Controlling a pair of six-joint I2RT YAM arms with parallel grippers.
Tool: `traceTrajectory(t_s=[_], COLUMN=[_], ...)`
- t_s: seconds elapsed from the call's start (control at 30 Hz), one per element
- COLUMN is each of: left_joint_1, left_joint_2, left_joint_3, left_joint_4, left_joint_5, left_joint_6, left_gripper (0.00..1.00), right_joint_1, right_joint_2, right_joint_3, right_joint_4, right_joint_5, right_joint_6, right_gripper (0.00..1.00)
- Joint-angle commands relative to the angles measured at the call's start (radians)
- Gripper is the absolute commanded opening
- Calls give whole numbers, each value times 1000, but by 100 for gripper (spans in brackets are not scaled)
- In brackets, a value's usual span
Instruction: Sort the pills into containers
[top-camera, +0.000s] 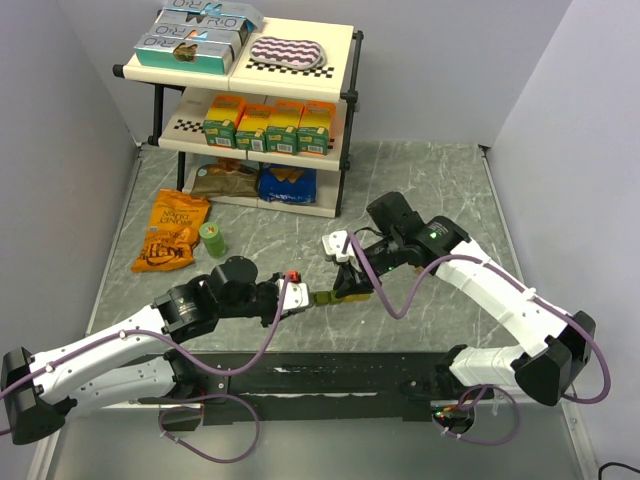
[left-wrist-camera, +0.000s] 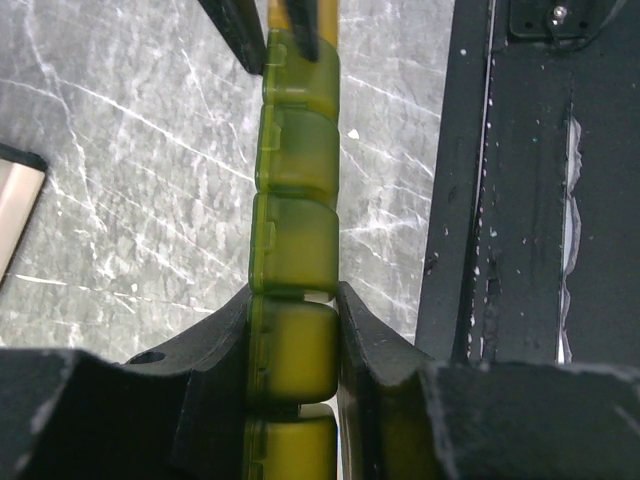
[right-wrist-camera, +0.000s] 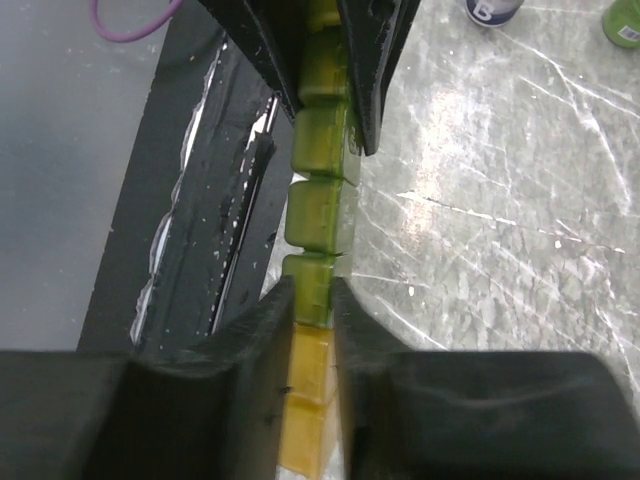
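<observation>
The pill organiser (left-wrist-camera: 295, 250) is translucent, shading from olive green into yellow (the deepest yellow lies nearest the right wrist camera). The table (top-camera: 430, 190) is grey marble with white veins. Seen from above, an orange snack bag (top-camera: 172, 232) and a green bottle (top-camera: 212, 238) lie at nine o'clock. At twelve, a purple-and-white zigzag pouch (top-camera: 285, 50) sits on a cream shelf (top-camera: 338, 55) edged in black-and-white checks.

Translucent glossy plastic containers (left-wrist-camera: 295, 260), matt blk left gripper fingers (left-wrist-camera: 215, 360), smooth marble-look table (left-wrist-camera: 120, 150)
</observation>
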Motion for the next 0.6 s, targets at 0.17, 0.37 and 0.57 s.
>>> traceTrajectory(t_s=[0.17,0.37,0.57], left_joint_1=[-22,-22,-23], left_joint_2=[-24,-57,-107], left_joint_3=[32,39,2], left_joint_4=[49,87,190], left_joint_5=[36,43,118], left_joint_6=[23,19,-50], left_gripper=[1,1,1], right_joint_1=[14,33,51], right_joint_2=[39,41,-4], right_joint_3=[13,-12,-79], right_joint_4=[16,55,180], right_joint_5=[39,79,150], right_joint_6=[-16,-18,17], right_gripper=[11,4,0])
